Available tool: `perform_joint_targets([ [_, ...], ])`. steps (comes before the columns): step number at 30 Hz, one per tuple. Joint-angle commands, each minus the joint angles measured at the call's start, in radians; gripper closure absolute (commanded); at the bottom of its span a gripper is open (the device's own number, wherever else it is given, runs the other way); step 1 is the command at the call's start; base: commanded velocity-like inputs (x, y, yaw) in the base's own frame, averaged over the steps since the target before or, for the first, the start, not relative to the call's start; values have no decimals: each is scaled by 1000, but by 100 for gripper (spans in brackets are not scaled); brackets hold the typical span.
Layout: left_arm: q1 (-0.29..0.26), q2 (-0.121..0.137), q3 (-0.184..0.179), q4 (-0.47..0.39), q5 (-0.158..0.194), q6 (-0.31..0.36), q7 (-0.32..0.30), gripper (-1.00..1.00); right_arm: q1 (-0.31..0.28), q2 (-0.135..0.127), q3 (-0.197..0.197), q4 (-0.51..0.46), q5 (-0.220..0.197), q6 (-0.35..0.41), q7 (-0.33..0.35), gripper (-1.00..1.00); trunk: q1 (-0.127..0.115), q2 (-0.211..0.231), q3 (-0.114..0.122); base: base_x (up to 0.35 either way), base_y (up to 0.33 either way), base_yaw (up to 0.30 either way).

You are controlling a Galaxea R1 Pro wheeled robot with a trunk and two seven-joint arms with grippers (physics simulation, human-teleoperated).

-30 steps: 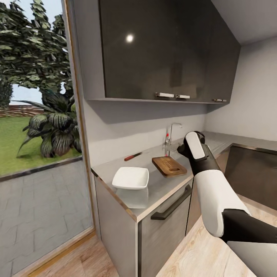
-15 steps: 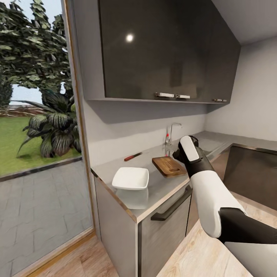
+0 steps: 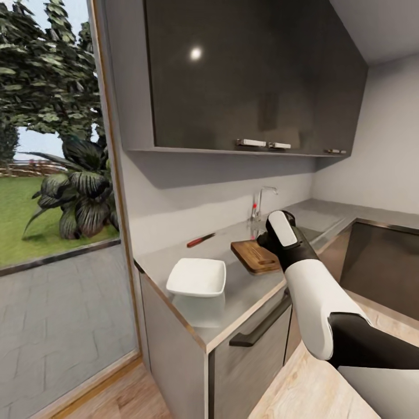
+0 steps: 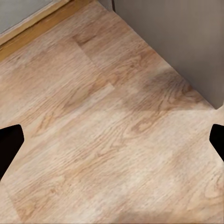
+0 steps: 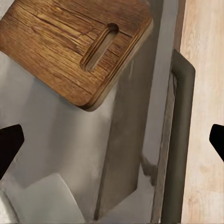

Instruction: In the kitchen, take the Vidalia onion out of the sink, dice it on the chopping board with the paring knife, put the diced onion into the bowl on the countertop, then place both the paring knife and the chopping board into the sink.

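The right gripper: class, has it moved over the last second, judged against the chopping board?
Yes. The right gripper has swung leftward and lower, from beside the chopping board near the tap to over the board's right end.

Right arm (image 3: 314,291): glossy white rounded shells, black joints between; white oval panel on black wrist. Dark fingertips (image 5: 10,144).

We look down on a brown wooden chopping board (image 5: 70,44) with visible grain and a slotted handle hole, lying flat on the smooth grey steel countertop (image 5: 56,140) in the frame's upper left. Right of the worktop's thin edge runs a dark cabinet handle (image 5: 179,140), with pale wood-plank floor (image 5: 205,116) beyond. Our right gripper's (image 5: 112,140) dark fingertips (image 5: 9,147) sit spread at the side edges.
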Motion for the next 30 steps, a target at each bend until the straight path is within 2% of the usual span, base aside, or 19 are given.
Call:
perform_joint_targets([
  [1, 0, 0, 0, -2, 0, -1, 2, -100, -1, 1, -3, -1, -8, 6, -5, -100, 0, -1, -1, 165, 0, 0],
  [5, 0, 0, -1, -2, 0, -1, 2, -100, -1, 0, -4, 1, -27, 3, -7, -100, 0, -1, -1, 155, 0, 0],
  [12, 1, -2, -1, -2, 0, -3, 3, -100, 0, 0, -3, 3, -32, 2, -13, -100, 0, -1, -1, 42, 0, 0],
  [19, 1, -36, -5, 4, 0, -1, 4, -100, 0, -1, -2, 5, -31, 2, -14, -100, 0, -1, -1, 4, 0, 0],
  [26, 1, -38, -5, 26, 0, -1, 2, -100, 0, -3, -2, 14, -31, 2, -15, -100, 0, -1, -1, 0, 0, 0],
  [30, 1, -39, -6, 42, -3, -2, 2, -100, 0, -3, -2, 27, -31, 2, -15, -100, -15, 27, 9, 0, 0, 0],
])
